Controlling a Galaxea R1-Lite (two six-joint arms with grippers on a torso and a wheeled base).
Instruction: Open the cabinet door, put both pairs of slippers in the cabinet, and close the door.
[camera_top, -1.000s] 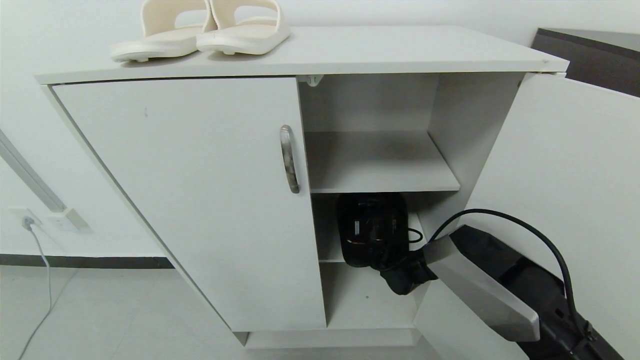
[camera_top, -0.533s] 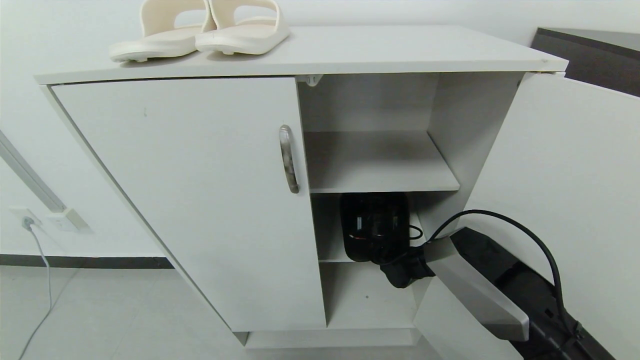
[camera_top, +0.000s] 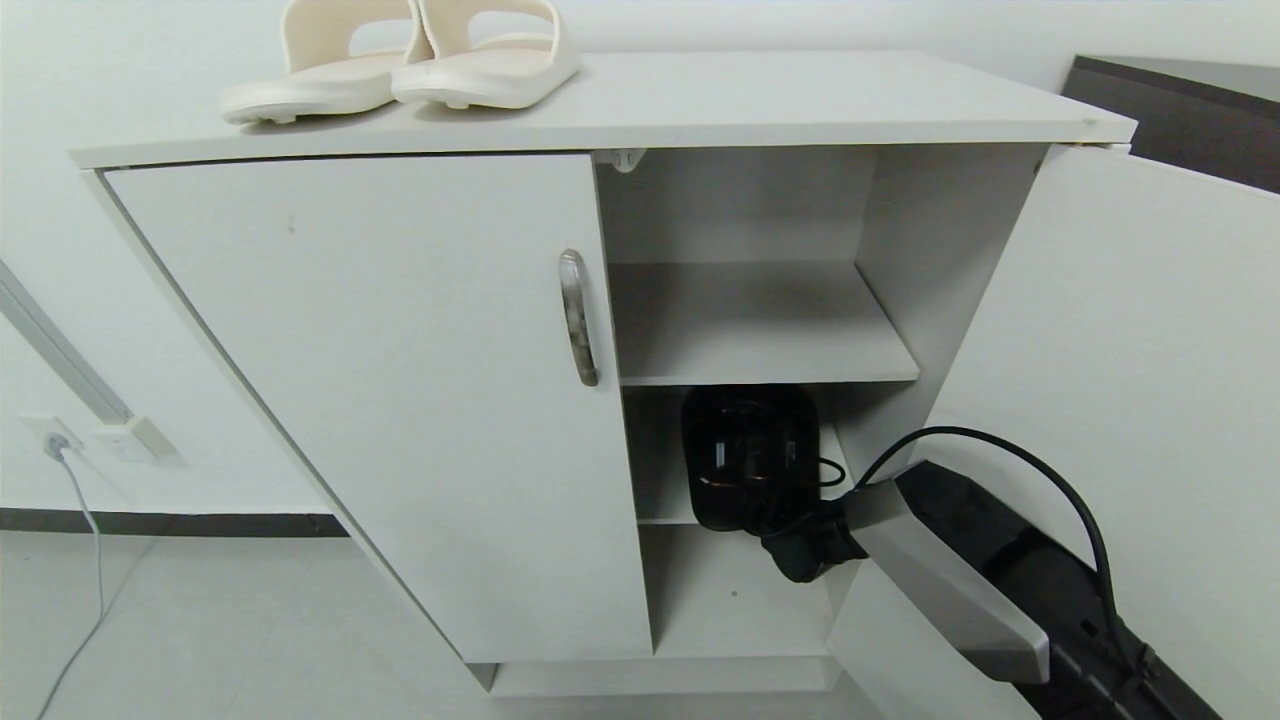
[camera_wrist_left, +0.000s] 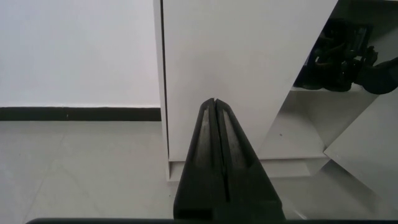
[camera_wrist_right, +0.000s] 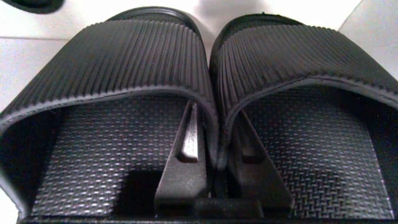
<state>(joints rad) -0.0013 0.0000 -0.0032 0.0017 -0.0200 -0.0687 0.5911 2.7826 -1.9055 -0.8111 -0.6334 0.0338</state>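
A pair of black slippers (camera_top: 748, 450) lies on the lower shelf of the white cabinet (camera_top: 640, 110), whose right door (camera_top: 1130, 380) stands open. My right gripper (camera_top: 765, 510) reaches in from the right and is shut on the inner edges of both black slippers (camera_wrist_right: 143, 81), its fingers (camera_wrist_right: 189, 149) pinching them together. A cream pair of slippers (camera_top: 400, 60) rests on the cabinet top at the left. My left gripper (camera_wrist_left: 215, 124) hangs shut and holds nothing, low in front of the closed left door (camera_wrist_left: 236, 62).
The left door carries a metal handle (camera_top: 578, 318). The upper shelf (camera_top: 750, 330) is bare. A wall socket with a cable (camera_top: 55, 445) sits low on the left. Light floor (camera_top: 200, 640) spreads in front.
The black slippers have shifted slightly deeper and to the right on the shelf, still in my right gripper. The right forearm has dropped a little.
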